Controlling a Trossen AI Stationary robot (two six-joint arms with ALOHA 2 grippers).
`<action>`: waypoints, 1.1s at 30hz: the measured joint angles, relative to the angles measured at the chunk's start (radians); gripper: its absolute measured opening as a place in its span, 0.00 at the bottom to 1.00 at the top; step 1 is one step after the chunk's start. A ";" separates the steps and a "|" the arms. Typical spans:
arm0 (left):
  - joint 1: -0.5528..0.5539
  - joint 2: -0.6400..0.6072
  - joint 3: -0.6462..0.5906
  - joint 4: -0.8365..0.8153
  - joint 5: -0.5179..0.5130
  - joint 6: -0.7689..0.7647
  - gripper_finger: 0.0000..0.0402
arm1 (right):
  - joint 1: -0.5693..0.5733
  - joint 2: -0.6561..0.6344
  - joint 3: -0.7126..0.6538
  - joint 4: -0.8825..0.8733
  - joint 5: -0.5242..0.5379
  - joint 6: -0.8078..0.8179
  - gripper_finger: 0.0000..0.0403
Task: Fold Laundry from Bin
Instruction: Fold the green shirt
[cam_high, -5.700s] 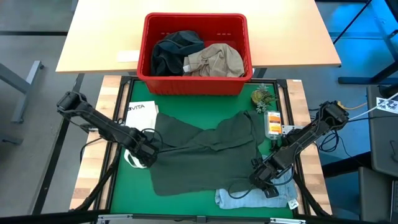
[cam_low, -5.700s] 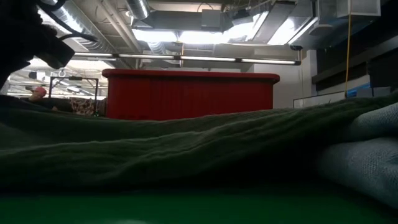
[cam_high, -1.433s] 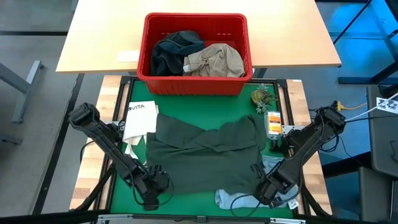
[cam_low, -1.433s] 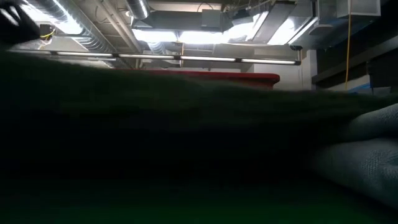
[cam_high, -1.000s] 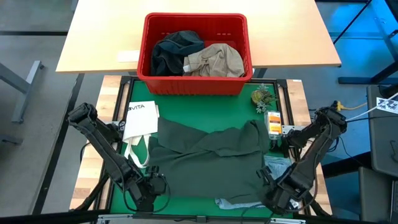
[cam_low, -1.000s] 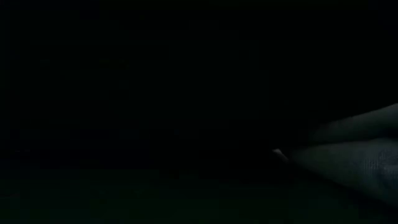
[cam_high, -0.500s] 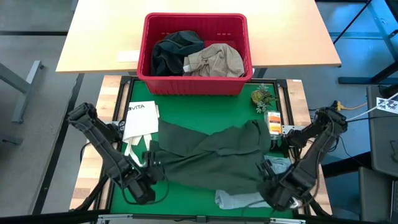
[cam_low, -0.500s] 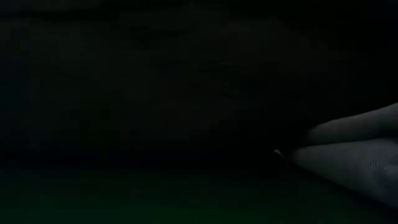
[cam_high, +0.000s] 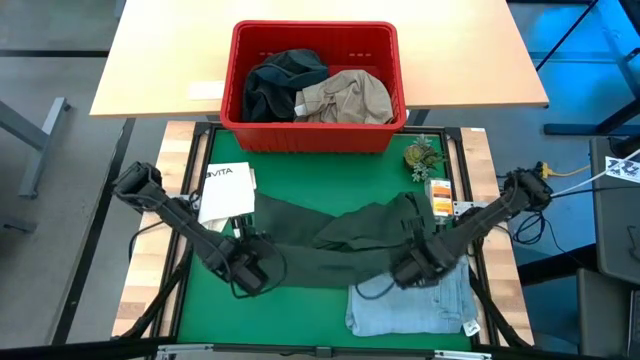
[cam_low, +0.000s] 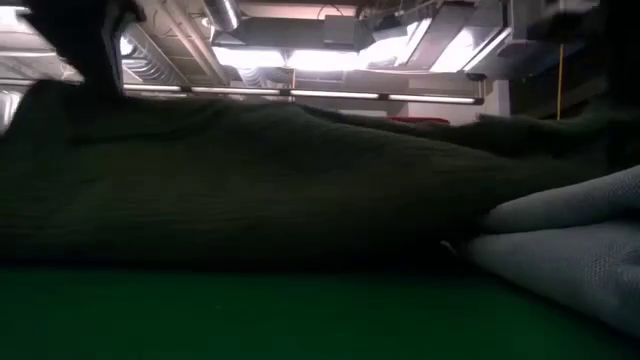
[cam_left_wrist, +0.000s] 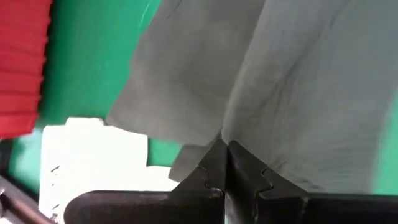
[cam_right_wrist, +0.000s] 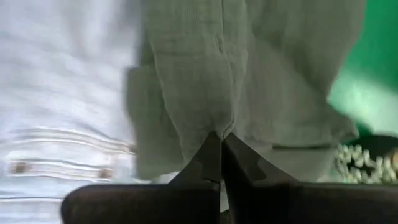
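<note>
The dark green garment (cam_high: 335, 245) lies across the middle of the green table (cam_high: 330, 175), folded into a band that runs from the left side to the right. The left pincer (cam_high: 250, 268) holds the garment's left end; its fingers are pressed together on an edge of the cloth, as the left wrist view shows (cam_left_wrist: 224, 162). The right pincer (cam_high: 412, 268) holds the right end in the same way, fingers pinched on a fold of the green fabric (cam_right_wrist: 219, 152).

Just in front of the garment, at the near right part of the table, are the folded light blue jeans (cam_high: 415, 305); the right pincer hangs over their upper edge. In the low view the green cloth fills most of the picture, and the jeans (cam_low: 570, 250) seem to touch it, though this is dim.

The red bin (cam_high: 314, 135) stands on the wooden table behind, well apart from both pincers. Inside it lie a dark piece (cam_high: 275, 85) and a khaki-beige piece (cam_high: 350, 97), side by side. A white tote bag (cam_high: 227, 190) lies beside the garment's left end.
</note>
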 joint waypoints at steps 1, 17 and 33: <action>0.009 0.000 -0.022 0.000 0.003 -0.001 0.00 | -0.019 0.000 -0.019 -0.010 0.000 0.000 0.00; 0.136 0.000 -0.214 0.062 -0.026 0.017 0.00 | -0.274 0.000 -0.114 0.004 0.035 -0.092 0.00; 0.230 0.000 -0.214 0.063 -0.032 0.026 0.04 | -0.342 0.000 -0.114 0.016 0.052 -0.095 0.03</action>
